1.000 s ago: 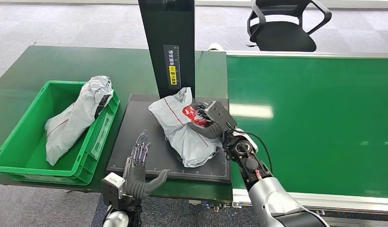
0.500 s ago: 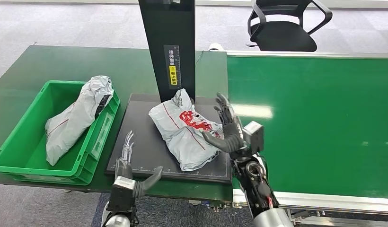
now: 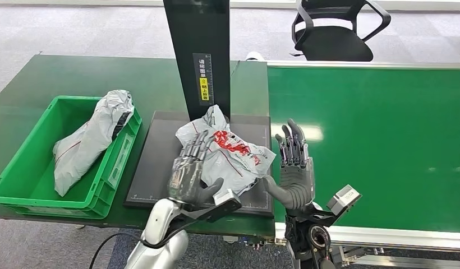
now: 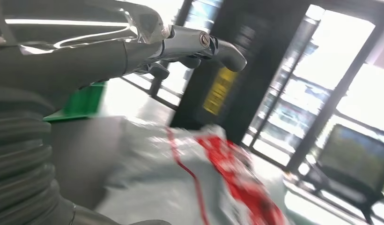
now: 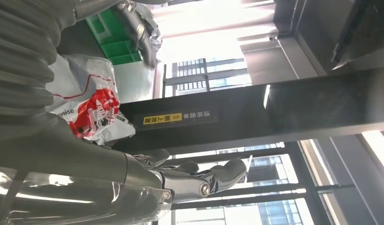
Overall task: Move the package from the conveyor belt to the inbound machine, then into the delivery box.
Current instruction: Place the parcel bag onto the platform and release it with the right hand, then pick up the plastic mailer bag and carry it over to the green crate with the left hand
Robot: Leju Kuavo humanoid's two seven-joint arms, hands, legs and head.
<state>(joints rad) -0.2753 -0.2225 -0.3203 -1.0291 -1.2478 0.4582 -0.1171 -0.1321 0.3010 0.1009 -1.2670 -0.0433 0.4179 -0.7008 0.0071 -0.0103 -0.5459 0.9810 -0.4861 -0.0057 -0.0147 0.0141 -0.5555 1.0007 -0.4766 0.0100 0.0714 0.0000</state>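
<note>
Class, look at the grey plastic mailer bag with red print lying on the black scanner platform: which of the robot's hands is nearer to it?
Left. The left hand overlaps the grey plastic mailer bag with red print at its near-left edge, fingers spread; the right hand stands open beside the bag's right end, apart from it.

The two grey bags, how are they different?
The bag on the black platform has big red print; the bag in the green bin shows only a thin red line. The platform bag lies flat, while the bin bag leans over the bin's rim. Both are crinkly grey plastic.
</note>
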